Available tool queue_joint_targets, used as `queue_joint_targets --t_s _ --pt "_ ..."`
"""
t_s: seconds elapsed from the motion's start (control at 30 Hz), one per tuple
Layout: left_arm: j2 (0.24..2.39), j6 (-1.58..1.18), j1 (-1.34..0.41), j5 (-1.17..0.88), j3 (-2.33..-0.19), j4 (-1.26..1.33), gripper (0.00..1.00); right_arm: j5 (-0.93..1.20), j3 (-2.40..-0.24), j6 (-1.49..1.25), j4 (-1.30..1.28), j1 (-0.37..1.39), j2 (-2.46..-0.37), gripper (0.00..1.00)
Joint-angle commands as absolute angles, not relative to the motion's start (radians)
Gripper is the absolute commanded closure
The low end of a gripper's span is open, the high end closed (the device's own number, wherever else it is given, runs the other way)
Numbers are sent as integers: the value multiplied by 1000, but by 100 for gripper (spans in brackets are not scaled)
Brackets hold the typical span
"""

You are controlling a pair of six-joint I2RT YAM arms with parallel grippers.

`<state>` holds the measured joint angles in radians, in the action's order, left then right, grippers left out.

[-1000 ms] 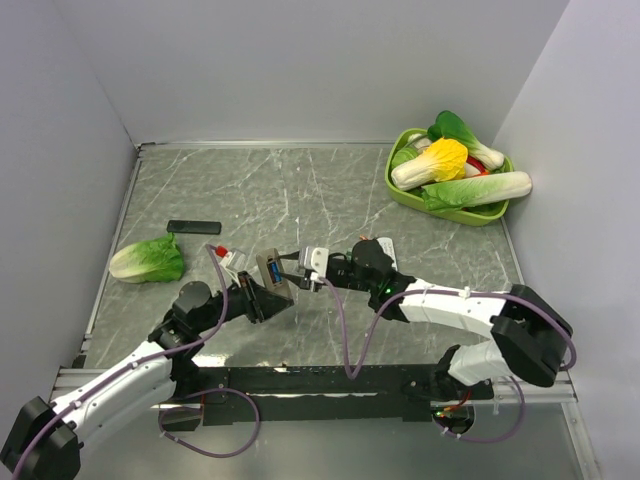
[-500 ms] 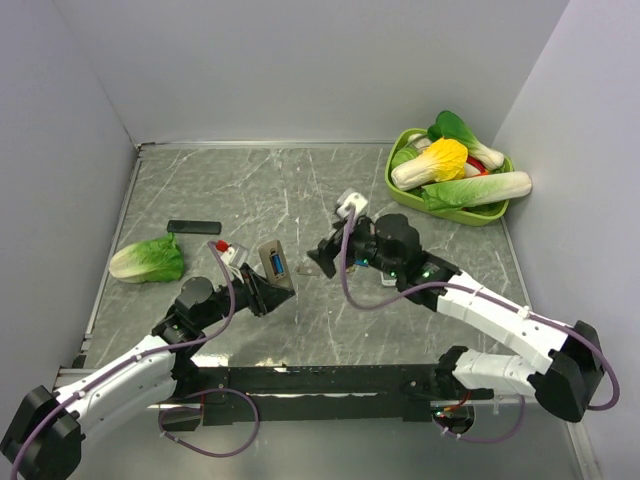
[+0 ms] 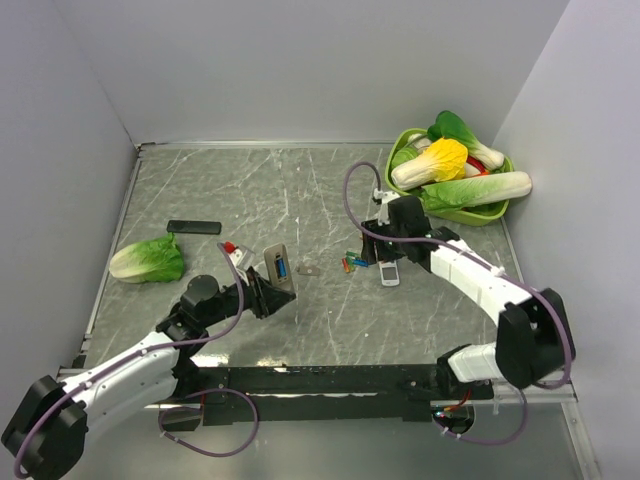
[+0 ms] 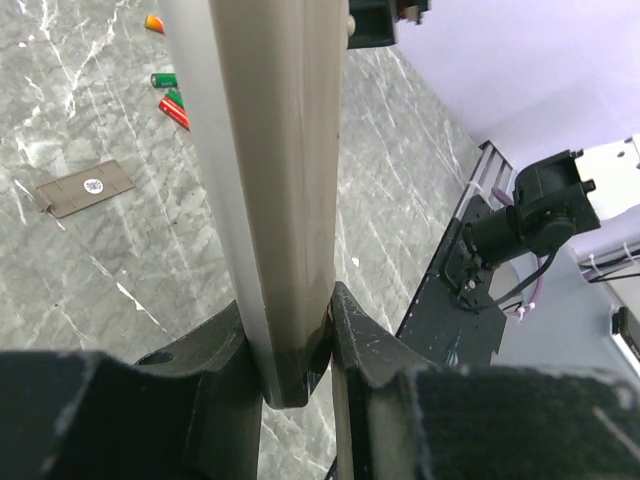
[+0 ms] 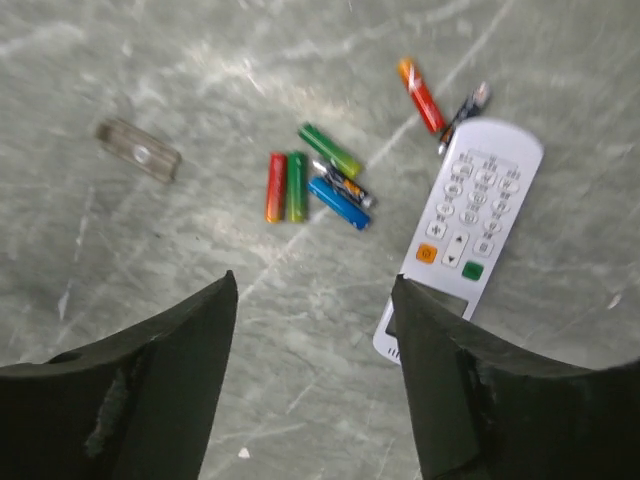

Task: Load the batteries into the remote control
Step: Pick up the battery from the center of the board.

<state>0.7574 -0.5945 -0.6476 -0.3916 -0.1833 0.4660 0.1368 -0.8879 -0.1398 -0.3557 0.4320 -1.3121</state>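
Grey-beige backed with a blue battery in its recess, the remote control (image 3: pixel 277 270) is held tilted above the marble table (image 3: pixel 300 190), its lower end pinched by the left gripper (image 4: pixel 290 330). At its 3 o'clock lie a battery cover (image 3: pixel 310 269), then the batteries (image 5: pixel 310 185) in a loose cluster, with a white keypad remote (image 5: pixel 465 235) just beyond. The right gripper (image 5: pixel 312 300) hangs over them, jaws spread and holding nothing. Only its wrist view shows the keypad buttons. A vegetable basket (image 3: pixel 392 183) sits at 2 o'clock.

On your bench (image 3: pixel 300 190) you'll see a lettuce leaf (image 3: pixel 148 260) near a flat black bar (image 3: pixel 194 227), a small grey cover plate (image 3: pixel 310 268) mid-bench, and a green basket (image 3: pixel 455 216) of vegetables far right.
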Motion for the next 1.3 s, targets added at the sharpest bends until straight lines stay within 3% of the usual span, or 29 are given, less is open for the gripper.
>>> queue_joint_targets --t_s 0.0,0.1,0.3,0.9,1.27 --pt "773 -557 -647 -431 -169 560 96 195 -972 -103 -414 403 -1405 37" --pt "781 -555 -647 -443 -166 571 96 219 -1011 -54 -434 400 -1477 47" --pt "824 -561 -646 -454 -169 604 96 255 -1089 17 -471 399 -1607 54" --pt "842 -581 -647 -474 -175 624 96 241 -1146 51 -508 402 -1795 55" --pt "842 -592 -647 -483 -178 632 96 281 -1131 54 -509 420 -1799 55"
